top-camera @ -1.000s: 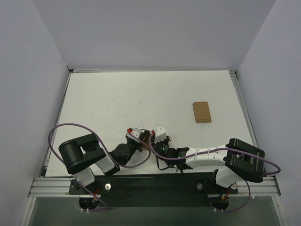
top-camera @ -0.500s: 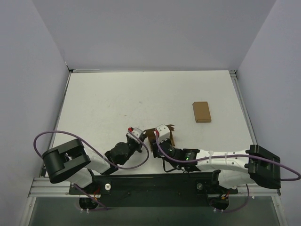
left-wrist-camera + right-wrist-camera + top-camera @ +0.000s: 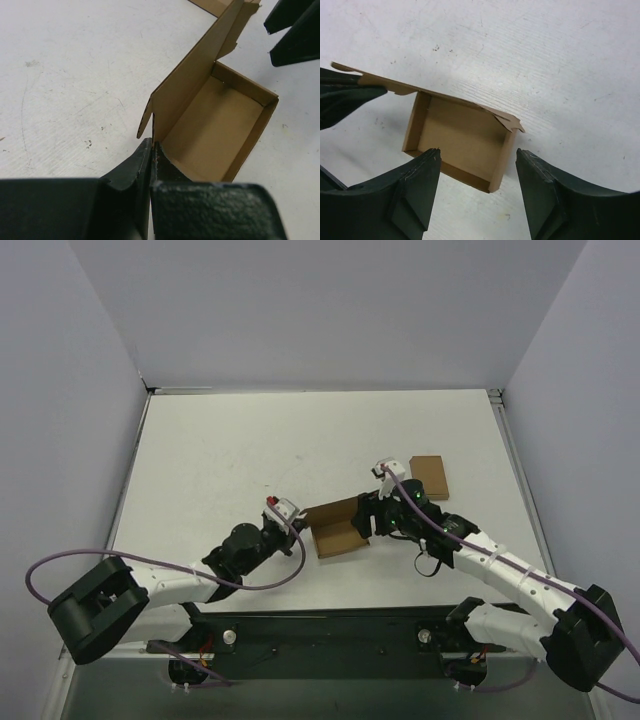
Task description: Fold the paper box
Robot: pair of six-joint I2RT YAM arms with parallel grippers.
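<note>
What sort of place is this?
Most likely a robotics lab test cell: a white table boxed in by plain panels, a left arm and a right arm bolted at its near edge, a paper box between them.

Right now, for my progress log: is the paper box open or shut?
Open. The paper box shows its empty inside; its lid flap stands raised, pinched at one end by the left hand.

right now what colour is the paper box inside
Plain brown kraft; the paper box shows best in the left wrist view.
</note>
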